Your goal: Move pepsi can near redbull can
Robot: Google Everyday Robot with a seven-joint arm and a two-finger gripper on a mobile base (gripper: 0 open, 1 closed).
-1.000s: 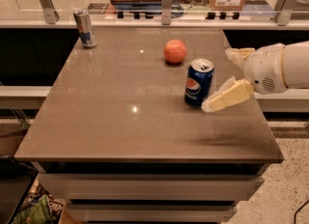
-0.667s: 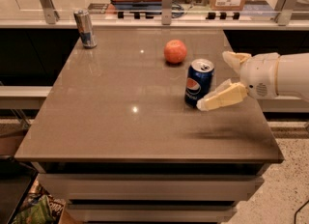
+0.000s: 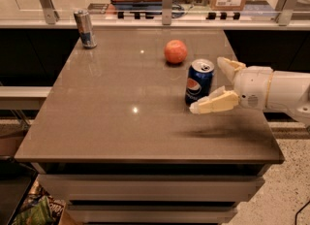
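Since a second ago our pincer [image 3: 209, 86] has slid left along the bench [image 3: 111, 127] and closed in on the pepsi can [image 3: 199, 80], which has not shifted. We see the pincer wide open and holding nothing. One pale finger reaches behind the can's right side, and the other lies low in front of it with its tip by the can's base. We cannot tell whether that tip touches the can.

The pepsi can stands upright right of the bench's middle, just in front of a round orange fruit [image 3: 175, 51]. The redbull can [image 3: 85, 28] stands upright at the far left corner, well apart from it.

We judge the task barely begun. The approach is nearly done, but the grip, the carry across the bench and the release beside the redbull can are all left.
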